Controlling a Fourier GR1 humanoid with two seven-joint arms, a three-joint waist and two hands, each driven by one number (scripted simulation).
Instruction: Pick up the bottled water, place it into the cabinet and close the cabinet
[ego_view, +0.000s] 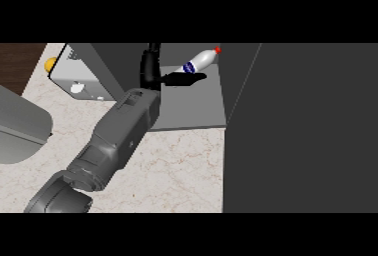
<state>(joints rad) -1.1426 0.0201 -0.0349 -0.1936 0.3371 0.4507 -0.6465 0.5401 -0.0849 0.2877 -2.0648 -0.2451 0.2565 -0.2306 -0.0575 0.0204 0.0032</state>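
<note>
One hand, our left, reaches into the cabinet; its fingers look straightened, just below-left of the tilted bottle, cap up-right.

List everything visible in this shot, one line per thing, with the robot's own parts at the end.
bottled water: one, white with a blue label and red cap, tilted inside the open cabinet, cap toward the upper right.
cabinet: one, grey, open at the top centre, its shelf floor showing below the bottle.
cabinet door: one, dark grey, a large panel filling the right side.
counter: one, light marbled stone, across the lower left.
appliance: one, light grey box with a white knob, at the upper left.
yellow object: one, round, behind the appliance.
cylinder-like object: one, grey, at the left edge.
left hand: one, black, just below the bottle; whether it grips is unclear.
left forearm: one, grey, rising from the lower left.
</note>
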